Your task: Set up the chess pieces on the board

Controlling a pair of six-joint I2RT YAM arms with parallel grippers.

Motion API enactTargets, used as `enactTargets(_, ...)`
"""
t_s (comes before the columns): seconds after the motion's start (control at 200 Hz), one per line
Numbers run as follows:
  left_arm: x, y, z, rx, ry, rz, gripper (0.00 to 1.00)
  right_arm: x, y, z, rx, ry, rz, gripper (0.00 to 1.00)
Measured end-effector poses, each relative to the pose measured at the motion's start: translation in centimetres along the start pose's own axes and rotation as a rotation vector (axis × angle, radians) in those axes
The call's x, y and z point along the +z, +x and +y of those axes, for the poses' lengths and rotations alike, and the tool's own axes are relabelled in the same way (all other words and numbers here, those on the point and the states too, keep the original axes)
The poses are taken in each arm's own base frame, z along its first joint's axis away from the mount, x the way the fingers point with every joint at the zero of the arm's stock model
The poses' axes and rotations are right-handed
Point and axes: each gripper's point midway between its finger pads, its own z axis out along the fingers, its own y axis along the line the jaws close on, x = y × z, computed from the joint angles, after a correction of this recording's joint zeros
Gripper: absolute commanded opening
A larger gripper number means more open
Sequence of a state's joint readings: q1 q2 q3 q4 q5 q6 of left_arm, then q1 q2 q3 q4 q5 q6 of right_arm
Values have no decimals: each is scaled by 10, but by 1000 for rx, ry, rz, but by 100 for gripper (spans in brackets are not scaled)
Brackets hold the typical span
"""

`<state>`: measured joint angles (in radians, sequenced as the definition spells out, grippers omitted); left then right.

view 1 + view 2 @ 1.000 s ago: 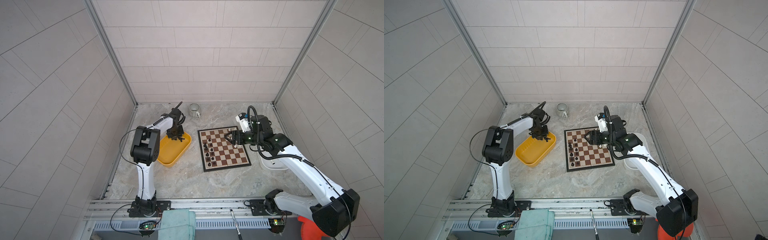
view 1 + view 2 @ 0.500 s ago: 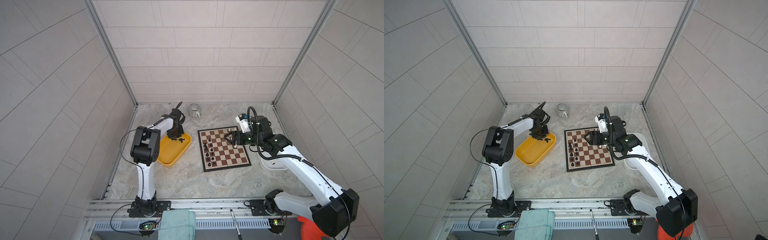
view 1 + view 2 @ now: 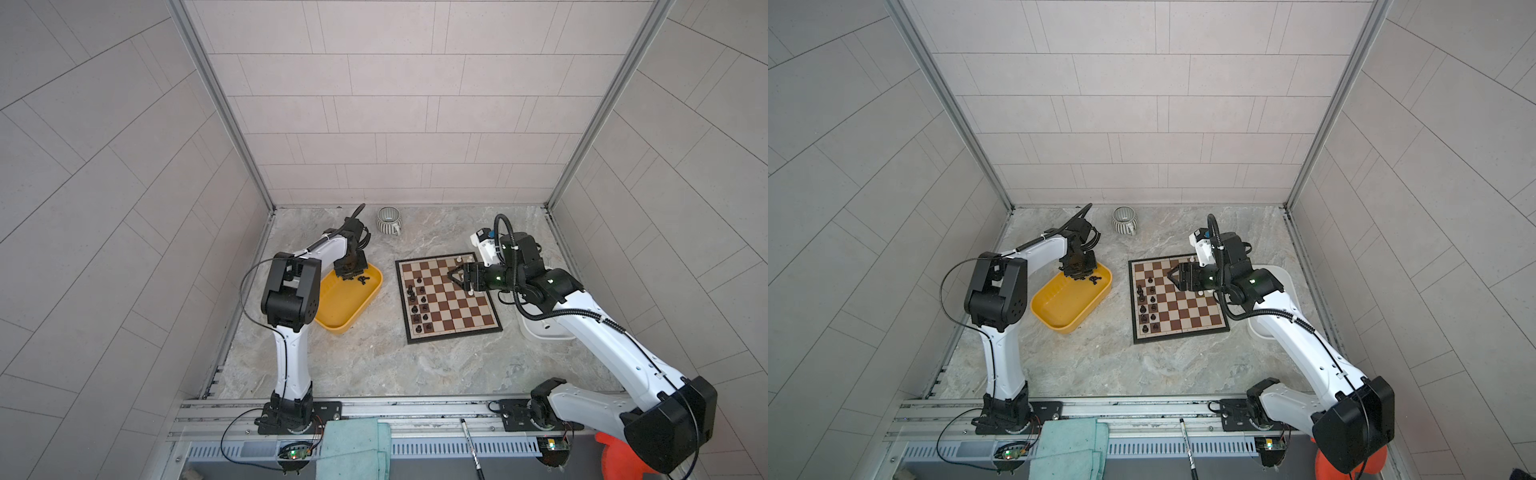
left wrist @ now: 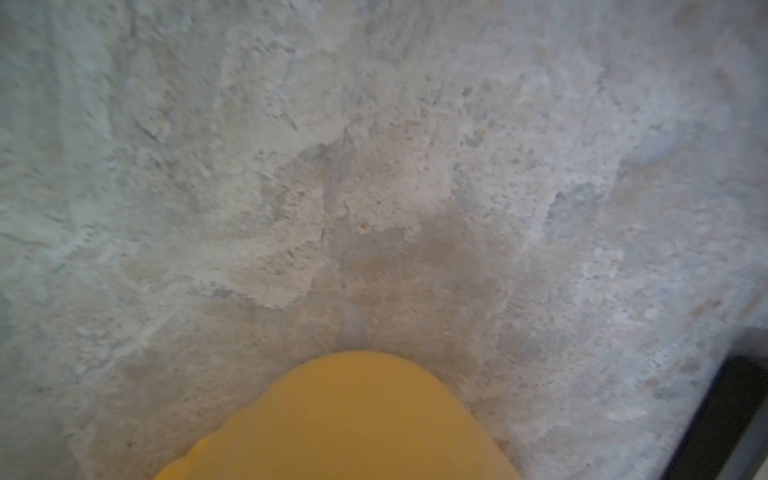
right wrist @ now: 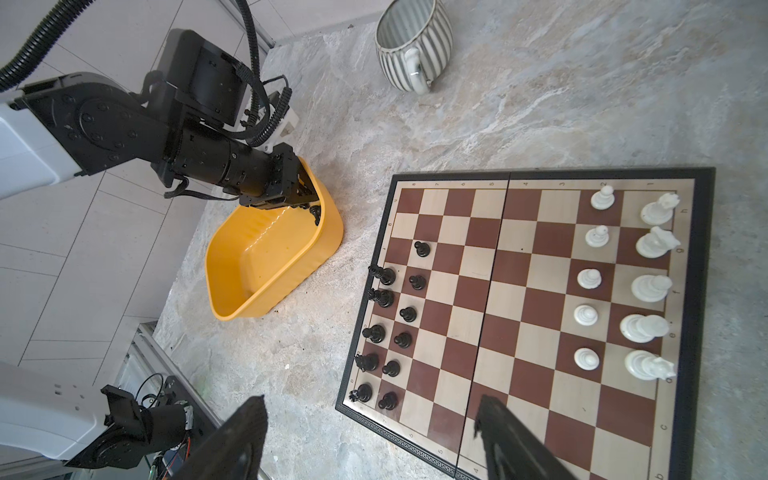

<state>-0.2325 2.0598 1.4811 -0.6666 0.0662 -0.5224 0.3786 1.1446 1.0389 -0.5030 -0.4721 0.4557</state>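
Dipping into the yellow tray [image 3: 332,320] centre left, the left claw [image 3: 351,276] hides its grip, can't tell; the right claw [image 3: 453,275] hangs released over the board [image 3: 457,322].

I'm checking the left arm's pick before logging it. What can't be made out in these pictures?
1. Whether the left gripper holds anything: in the right wrist view its dark jaws merge with the black pieces in the yellow tray; in both top views its own wrist covers them.
2. Left wrist view: blurred, showing only yellow tray, table and the board's dark edge.
3. White tray: mostly under the right arm in both top views.
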Motion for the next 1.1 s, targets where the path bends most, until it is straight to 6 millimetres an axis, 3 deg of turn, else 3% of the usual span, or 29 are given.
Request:
enactTargets(0.38, -4, -1, 2, 6, -15, -10, 30, 2, -1, 3, 7, -21, 1, 80)
enactTargets(0.575, -5, 0, 2, 6, -21, -6, 30, 5, 2, 2, 13, -22, 8, 79)
enactTargets(1.101, -8, 0, 3, 5, -32, -11, 9, 9, 6, 1, 22, -31, 26, 78)
